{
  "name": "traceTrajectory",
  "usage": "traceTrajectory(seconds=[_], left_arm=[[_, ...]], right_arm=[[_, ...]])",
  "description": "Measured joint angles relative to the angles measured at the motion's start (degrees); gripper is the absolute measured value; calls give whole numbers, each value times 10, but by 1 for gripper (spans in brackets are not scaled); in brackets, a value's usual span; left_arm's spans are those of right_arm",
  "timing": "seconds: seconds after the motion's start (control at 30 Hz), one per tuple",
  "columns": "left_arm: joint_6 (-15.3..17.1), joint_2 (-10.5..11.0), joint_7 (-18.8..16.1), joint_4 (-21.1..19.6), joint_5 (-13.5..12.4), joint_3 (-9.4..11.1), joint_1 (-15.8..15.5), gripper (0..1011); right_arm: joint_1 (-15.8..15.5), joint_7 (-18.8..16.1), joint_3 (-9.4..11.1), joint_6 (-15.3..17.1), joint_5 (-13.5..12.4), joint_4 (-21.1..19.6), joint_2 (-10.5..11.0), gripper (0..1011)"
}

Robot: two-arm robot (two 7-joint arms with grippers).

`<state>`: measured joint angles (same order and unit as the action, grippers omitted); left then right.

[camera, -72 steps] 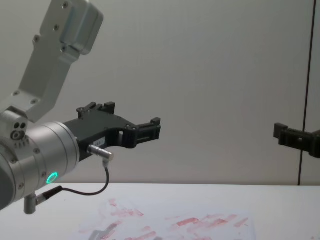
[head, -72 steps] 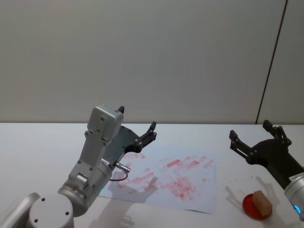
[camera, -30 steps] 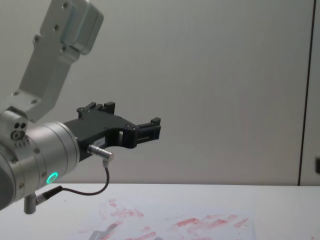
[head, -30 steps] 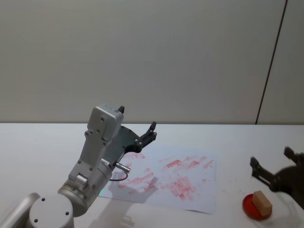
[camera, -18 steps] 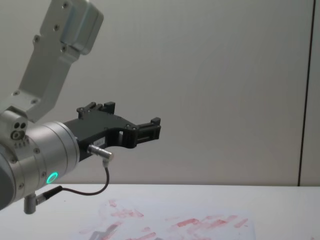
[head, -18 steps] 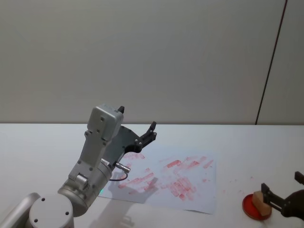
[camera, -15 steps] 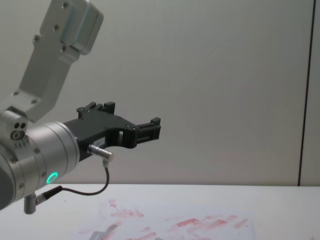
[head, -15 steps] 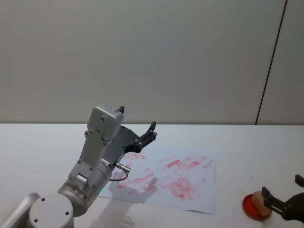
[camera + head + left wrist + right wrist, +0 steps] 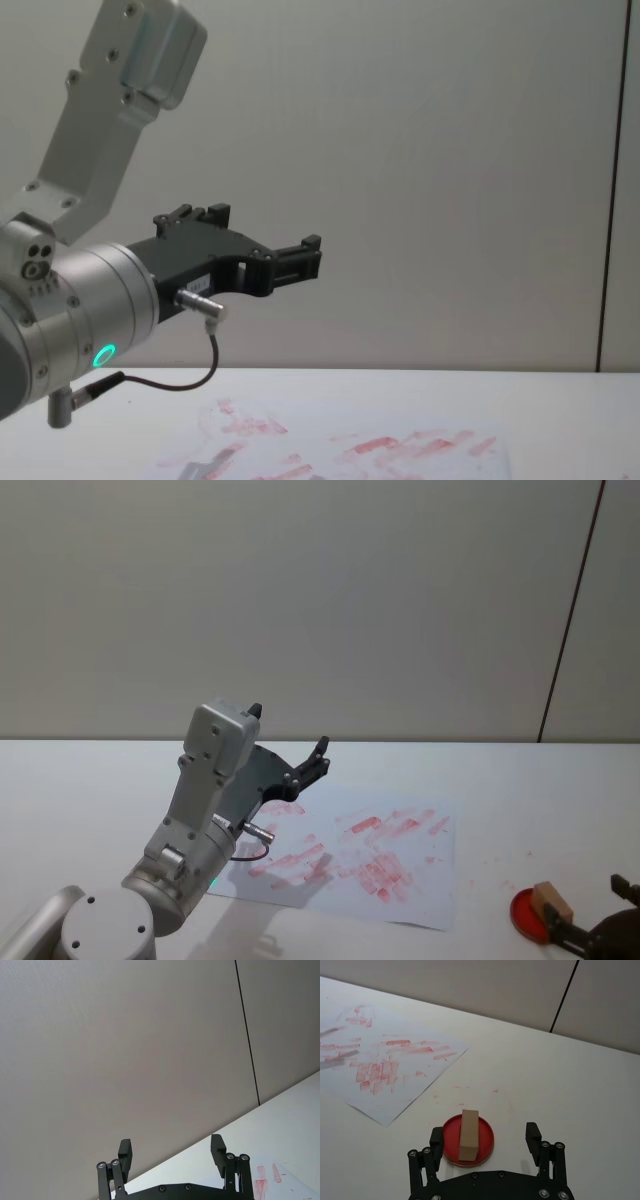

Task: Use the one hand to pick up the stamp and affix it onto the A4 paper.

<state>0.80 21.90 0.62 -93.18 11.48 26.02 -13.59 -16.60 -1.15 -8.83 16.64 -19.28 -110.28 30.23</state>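
Stamp (image 9: pixel 469 1134) sits, seemingly untouched, before spread right hand (image 9: pixel 484 1132).

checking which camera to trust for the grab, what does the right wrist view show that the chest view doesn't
Right wrist view: the stamp lying on a red ink pad, with the open right end effector close to it. Chest view: the left end effector, open, held up above the table. Both: the paper with red prints, and the white table.
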Motion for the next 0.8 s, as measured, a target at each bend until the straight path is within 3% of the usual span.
traceTrajectory(seconds=[0.8], left_arm=[[0,0,0,0,0,0,0,1002]], right_arm=[[36,-25,-19,21,47,49,-36,986]])
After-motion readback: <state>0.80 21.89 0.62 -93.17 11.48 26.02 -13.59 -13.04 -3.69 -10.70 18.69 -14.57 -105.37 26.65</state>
